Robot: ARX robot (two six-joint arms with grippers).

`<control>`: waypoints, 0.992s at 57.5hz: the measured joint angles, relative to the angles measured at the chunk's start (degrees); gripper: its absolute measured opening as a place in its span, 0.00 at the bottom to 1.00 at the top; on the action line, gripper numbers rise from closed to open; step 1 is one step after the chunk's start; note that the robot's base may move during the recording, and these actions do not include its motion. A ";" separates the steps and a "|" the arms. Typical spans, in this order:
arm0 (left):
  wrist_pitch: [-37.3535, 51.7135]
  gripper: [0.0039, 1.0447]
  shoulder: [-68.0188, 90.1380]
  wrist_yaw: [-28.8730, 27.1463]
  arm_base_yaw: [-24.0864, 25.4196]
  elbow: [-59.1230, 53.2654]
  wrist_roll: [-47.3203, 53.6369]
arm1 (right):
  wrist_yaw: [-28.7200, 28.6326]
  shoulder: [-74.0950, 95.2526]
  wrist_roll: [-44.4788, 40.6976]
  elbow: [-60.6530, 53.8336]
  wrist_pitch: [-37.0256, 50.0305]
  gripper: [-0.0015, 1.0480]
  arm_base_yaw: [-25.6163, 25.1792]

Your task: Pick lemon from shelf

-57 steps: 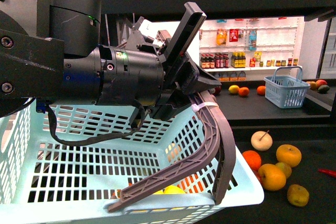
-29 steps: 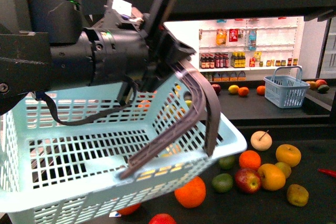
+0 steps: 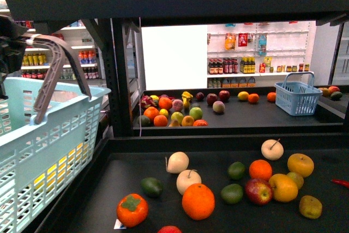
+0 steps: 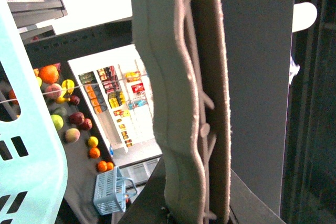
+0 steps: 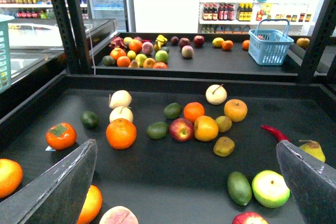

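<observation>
The shelf (image 3: pixel 163 144) is a black tray strewn with fruit. I cannot single out the lemon for sure. A small yellow oval fruit (image 3: pixel 295 177) (image 5: pixel 223 124) lies half hidden behind a bigger orange-yellow one, right of the middle. Yellow patches also show through the side slots of the pale blue basket (image 3: pixel 49 135); what they are I cannot tell. My left gripper (image 4: pixel 194 203) is shut on the grey basket handle (image 3: pixel 60 53) (image 4: pixel 178 93), holding the basket up at the left edge. My right gripper (image 5: pixel 186 182) hangs open and empty above the near end of the tray, its fingers (image 5: pixel 63 187) wide apart.
Oranges (image 3: pixel 198 201), a persimmon (image 3: pixel 132 210), an apple (image 3: pixel 258 190), limes, pale pears and a red chilli (image 5: pixel 274 132) lie on the tray. A perforated black upright (image 3: pixel 121 75) stands left of centre. Behind is a second fruit tray with a blue basket (image 3: pixel 298 95).
The left arm has swung the basket up and far to the left, out of the middle of the front view. The fruit on the tray now shows in full.
</observation>
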 joint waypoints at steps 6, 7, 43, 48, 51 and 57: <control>2.75 0.09 2.80 2.27 5.03 0.37 -4.42 | 0.02 0.00 0.00 0.00 0.00 0.98 0.00; 3.43 0.09 3.30 2.89 5.70 0.37 -4.90 | 0.00 0.00 0.00 0.00 0.00 0.98 0.00; 16.15 0.09 11.56 9.18 16.59 1.81 -12.20 | 0.00 -0.04 0.00 0.00 0.00 0.98 0.00; 17.18 0.09 12.44 9.18 17.09 1.79 -12.90 | 0.00 -0.04 0.00 0.00 0.00 0.98 0.00; 17.35 0.09 12.76 9.18 17.27 1.77 -12.98 | 0.00 -0.04 0.00 0.00 0.00 0.98 0.00; 17.46 0.09 13.53 9.18 17.55 1.68 -13.09 | 0.00 -0.04 0.00 0.00 0.00 0.98 0.00</control>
